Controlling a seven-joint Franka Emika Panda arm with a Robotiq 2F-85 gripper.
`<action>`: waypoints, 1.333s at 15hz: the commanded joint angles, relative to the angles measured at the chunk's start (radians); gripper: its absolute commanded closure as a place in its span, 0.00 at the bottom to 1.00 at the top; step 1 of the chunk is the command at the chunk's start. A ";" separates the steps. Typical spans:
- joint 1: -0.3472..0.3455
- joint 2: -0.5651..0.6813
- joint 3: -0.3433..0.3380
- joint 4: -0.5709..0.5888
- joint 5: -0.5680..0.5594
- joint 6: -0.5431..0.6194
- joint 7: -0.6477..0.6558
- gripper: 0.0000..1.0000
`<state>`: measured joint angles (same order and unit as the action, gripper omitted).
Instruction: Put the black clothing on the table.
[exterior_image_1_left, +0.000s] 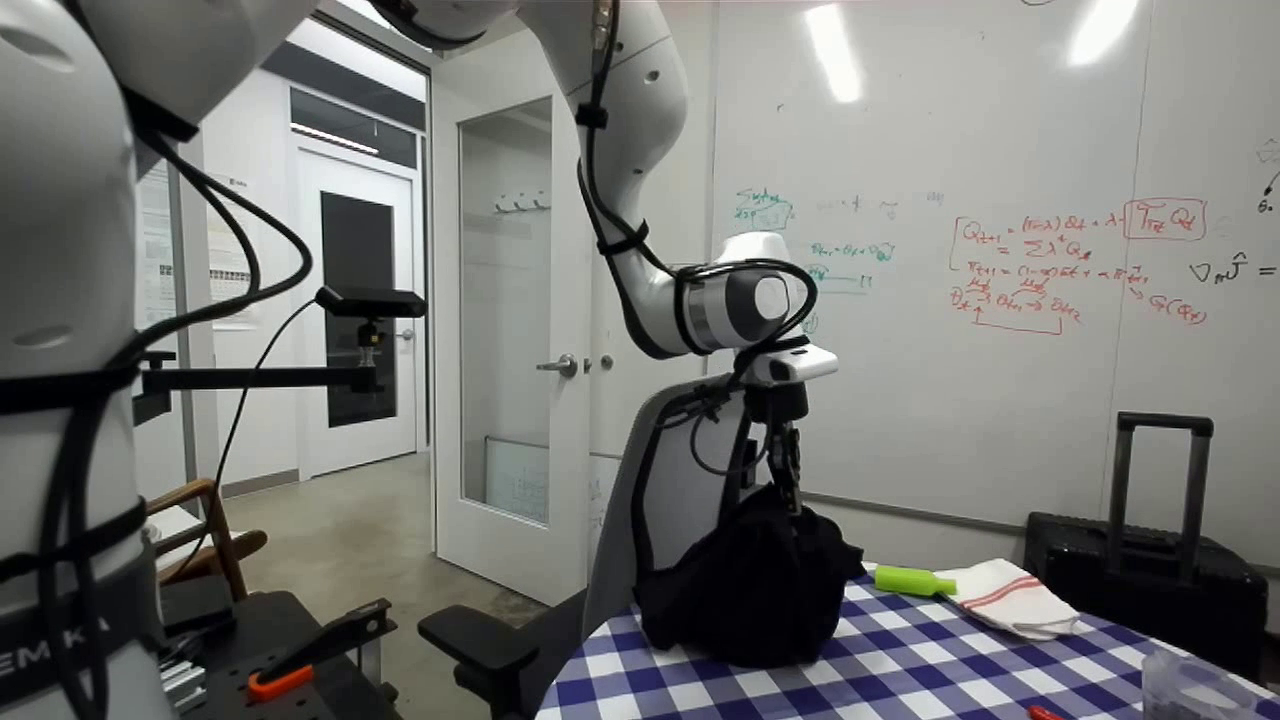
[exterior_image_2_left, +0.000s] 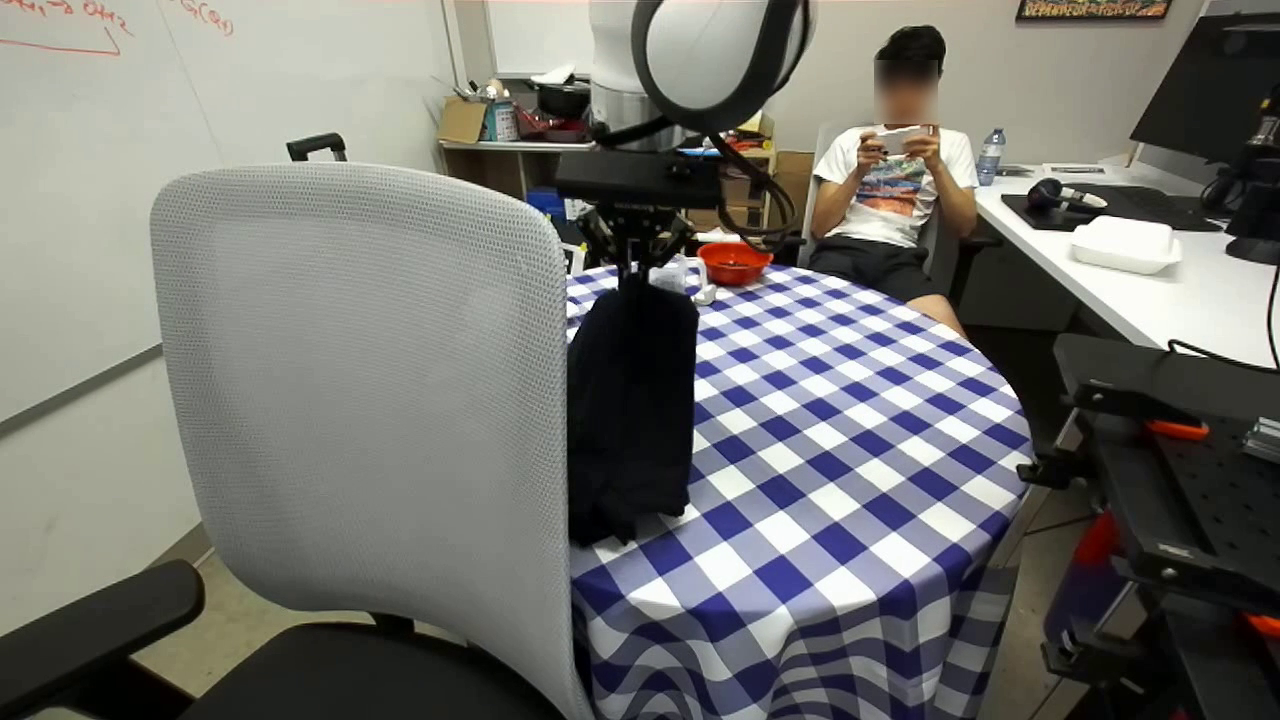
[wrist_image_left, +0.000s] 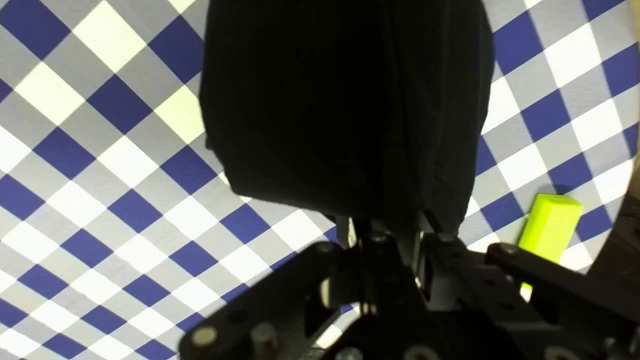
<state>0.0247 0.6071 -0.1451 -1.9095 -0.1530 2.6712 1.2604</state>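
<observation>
The hand (exterior_image_2_left: 632, 279) is clamped on the top of the black clothing (exterior_image_1_left: 750, 600), which hangs down from it near the edge of the blue-and-white checkered worktop (exterior_image_2_left: 830, 430); whether its lower end rests on the worktop or hangs just over it is hard to say. A grey office chair (exterior_image_2_left: 360, 380) stands just beside the worktop. On the worktop are a bright green object (exterior_image_1_left: 912, 580), a white towel (exterior_image_1_left: 1010, 598) with red stripes and a red bowl (exterior_image_2_left: 735, 270). A black suitcase (exterior_image_1_left: 1142, 580) stands beside the worktop, and a person (exterior_image_2_left: 890, 190) sits near the worktop.
</observation>
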 joint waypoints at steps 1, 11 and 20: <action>0.053 -0.007 -0.116 -0.091 -0.009 0.091 0.021 0.97; 0.199 -0.026 -0.353 -0.344 -0.006 0.245 0.038 0.37; 0.218 -0.292 -0.320 -0.480 0.013 0.238 -0.078 0.00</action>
<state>0.2719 0.4915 -0.5166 -2.3017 -0.1559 2.9194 1.2665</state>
